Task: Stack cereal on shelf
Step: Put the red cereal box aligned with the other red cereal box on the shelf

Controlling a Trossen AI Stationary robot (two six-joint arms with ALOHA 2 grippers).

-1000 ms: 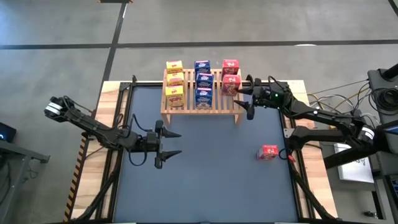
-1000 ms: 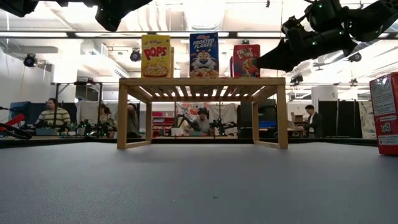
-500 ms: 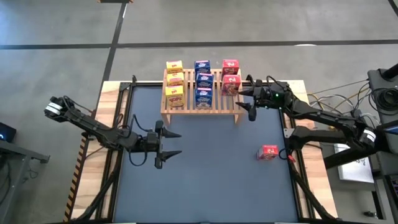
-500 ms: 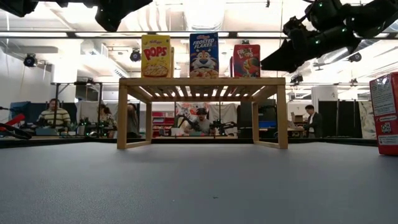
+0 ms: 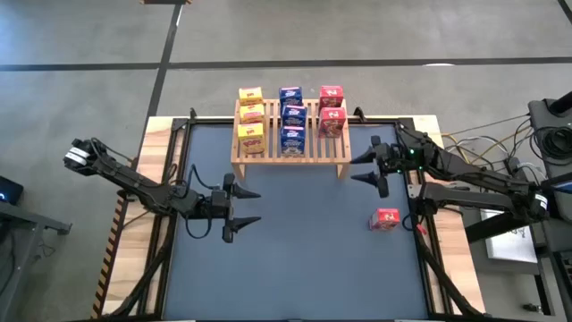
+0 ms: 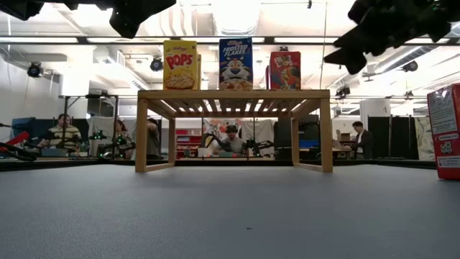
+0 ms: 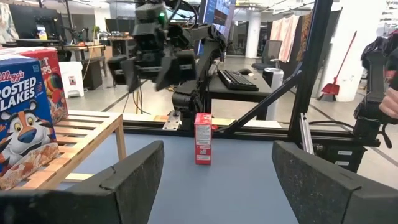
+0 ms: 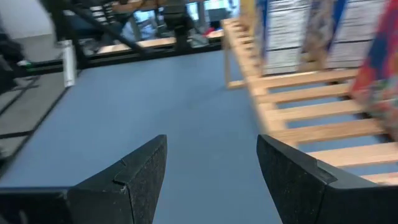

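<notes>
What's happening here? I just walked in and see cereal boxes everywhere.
Two robot arms are stocking a wooden shelf. Eight small cereal boxes stand on it already; one red box waits on the table. The right gripper, open and empty, hangs between shelf and red box. The left gripper waits open over the table.

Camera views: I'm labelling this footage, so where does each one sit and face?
High: overhead, straight down; light wooden slatted shelf, both arms.
Low: tabletop height, facing the shelf; arms above.
Left wrist: past open left gripper toward lone small red cardboard cereal box.
Right wrist: past open right gripper toward shelf slats.
High and left wrist share that box.
</notes>
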